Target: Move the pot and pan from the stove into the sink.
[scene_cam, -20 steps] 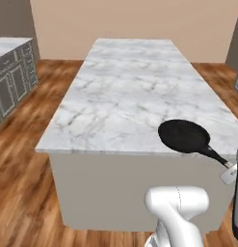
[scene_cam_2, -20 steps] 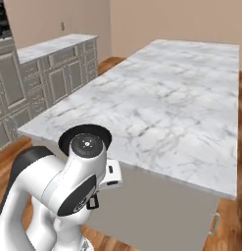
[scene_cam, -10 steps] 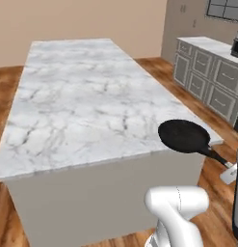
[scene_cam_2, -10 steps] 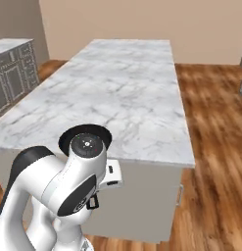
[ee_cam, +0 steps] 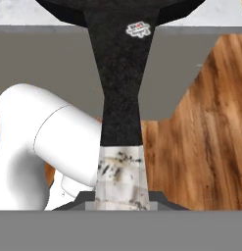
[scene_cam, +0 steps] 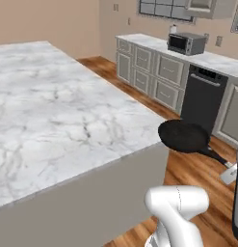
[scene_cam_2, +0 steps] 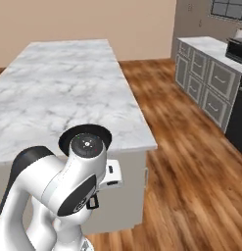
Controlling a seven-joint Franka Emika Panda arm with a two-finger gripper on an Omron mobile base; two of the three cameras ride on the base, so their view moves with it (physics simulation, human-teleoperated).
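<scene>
Pan (scene_cam: 184,136): a shallow round black frying pan with a long straight black handle, held up in the air at the right middle of the left base view, past the corner of the marble island (scene_cam: 58,125) and over the wood floor (scene_cam: 197,173).
Handle: in the hand view it runs down the centre of the frame from the dark bowl at the top, widening there, with a small pale sticker near the upper end and a speckled whitish tip at the bottom (the tip looks worn).
Gripper (ee_cam: 121,206): at the bottom of the hand view, jaws clamped on the pale end of the handle.
Right base view: the pan's dark rim (scene_cam_2: 68,139) peeks out behind the arm's round joint, lower left.
Background: grey cabinets (scene_cam: 154,77), a microwave (scene_cam: 186,43) and a black appliance (scene_cam: 203,96), upper right of the left base view.
</scene>
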